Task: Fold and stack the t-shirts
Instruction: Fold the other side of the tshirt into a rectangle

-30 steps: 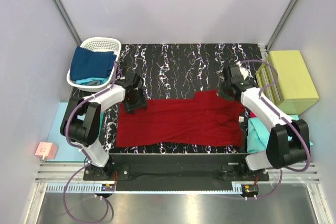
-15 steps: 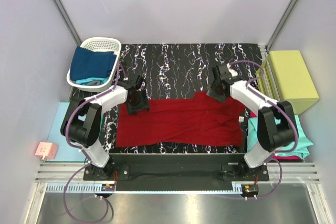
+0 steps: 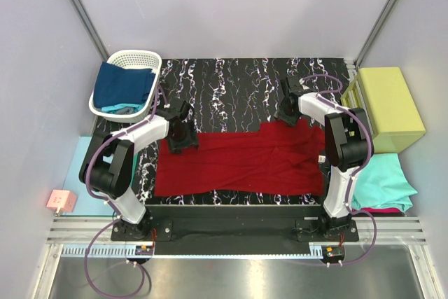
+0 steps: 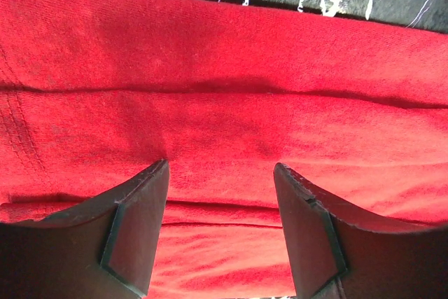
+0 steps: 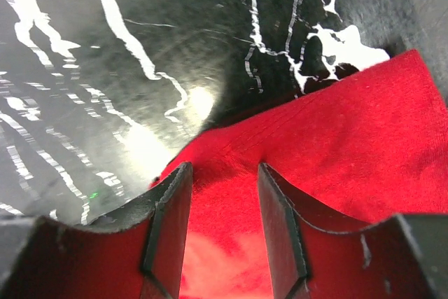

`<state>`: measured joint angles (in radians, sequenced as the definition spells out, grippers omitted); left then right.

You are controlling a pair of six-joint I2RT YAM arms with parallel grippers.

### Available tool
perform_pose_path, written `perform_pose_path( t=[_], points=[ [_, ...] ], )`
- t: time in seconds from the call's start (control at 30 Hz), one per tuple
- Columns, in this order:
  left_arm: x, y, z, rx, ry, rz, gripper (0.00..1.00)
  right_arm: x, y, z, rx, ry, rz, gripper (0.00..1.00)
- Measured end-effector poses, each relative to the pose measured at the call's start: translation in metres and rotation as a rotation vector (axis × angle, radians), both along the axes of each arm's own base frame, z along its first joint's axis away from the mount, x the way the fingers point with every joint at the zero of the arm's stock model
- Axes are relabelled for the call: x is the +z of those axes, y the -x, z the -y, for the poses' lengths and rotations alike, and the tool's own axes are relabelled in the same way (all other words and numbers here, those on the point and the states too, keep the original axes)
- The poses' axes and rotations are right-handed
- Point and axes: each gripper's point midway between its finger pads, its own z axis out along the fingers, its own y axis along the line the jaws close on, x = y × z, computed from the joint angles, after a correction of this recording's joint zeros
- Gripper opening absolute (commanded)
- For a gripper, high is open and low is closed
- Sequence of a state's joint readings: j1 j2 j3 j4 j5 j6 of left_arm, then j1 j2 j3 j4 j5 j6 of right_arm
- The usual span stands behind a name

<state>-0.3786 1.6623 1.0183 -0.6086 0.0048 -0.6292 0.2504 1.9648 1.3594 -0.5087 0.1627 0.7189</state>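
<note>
A dark red t-shirt (image 3: 241,159) lies spread flat across the black marbled table (image 3: 231,89). My left gripper (image 3: 180,134) hovers over the shirt's upper left corner. In the left wrist view it (image 4: 220,166) is open, with creased red cloth (image 4: 224,89) beneath the fingers. My right gripper (image 3: 287,113) is at the raised upper right corner of the shirt. In the right wrist view it (image 5: 224,167) is open, its fingers straddling the red cloth's edge (image 5: 329,138). A navy t-shirt (image 3: 124,83) fills the white basket (image 3: 133,55). A teal t-shirt (image 3: 381,180) lies on a magenta one (image 3: 383,210) at the right.
A yellow-green box (image 3: 388,106) stands beyond the table's right edge. A pale-blue sheet (image 3: 73,173) lies left of the table, with a small pink object (image 3: 61,201) on it. Grey walls close in the back and sides.
The right arm has swung left along the shirt's upper edge, uncovering the teal shirt, and its jaws have opened from shut. The left gripper has barely moved.
</note>
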Motion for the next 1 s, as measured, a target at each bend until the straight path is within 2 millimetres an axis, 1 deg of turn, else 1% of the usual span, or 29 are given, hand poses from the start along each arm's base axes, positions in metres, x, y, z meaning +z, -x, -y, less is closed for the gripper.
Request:
perform_pose_path(
  t=[0.07,0.13,0.17,0.23,0.3,0.37,0.6,0.67,0.73,0.83,1.0],
  points=[
    [0.0,0.0,0.0,0.0,0.0,0.0,0.66,-0.006,0.002,0.001,-0.001,0.005,-0.019,0.47],
    [0.0,0.0,0.0,0.0,0.0,0.0,0.66,-0.007,0.002,0.002,0.002,0.007,-0.02,0.41],
    [0.0,0.0,0.0,0.0,0.0,0.0,0.66,-0.007,0.001,0.001,0.004,0.008,-0.018,0.29],
    [0.0,0.0,0.0,0.0,0.0,0.0,0.66,-0.006,0.0,0.001,0.011,0.01,-0.015,0.16],
    [0.0,0.0,0.0,0.0,0.001,0.0,0.66,-0.005,0.0,0.002,0.017,0.013,-0.014,0.06],
    [0.0,0.0,0.0,0.0,0.001,0.0,0.66,-0.005,0.0,0.002,0.02,0.014,-0.014,0.0],
    [0.0,0.002,0.004,-0.005,0.002,-0.002,0.65,-0.007,0.0,0.003,0.024,0.019,-0.015,0.0],
    [-0.001,0.002,0.005,-0.008,0.002,-0.003,0.65,-0.009,0.004,0.004,0.024,0.021,-0.017,0.0],
    [-0.001,0.003,0.005,-0.01,0.002,-0.003,0.65,-0.006,0.013,0.006,0.024,0.021,-0.019,0.0],
    [-0.001,0.003,0.006,-0.011,0.002,-0.004,0.65,0.012,0.027,0.009,0.027,0.014,0.008,0.0],
    [-0.001,0.005,0.008,-0.013,0.006,-0.007,0.65,0.067,0.049,0.014,0.026,-0.017,0.135,0.0]
  ],
)
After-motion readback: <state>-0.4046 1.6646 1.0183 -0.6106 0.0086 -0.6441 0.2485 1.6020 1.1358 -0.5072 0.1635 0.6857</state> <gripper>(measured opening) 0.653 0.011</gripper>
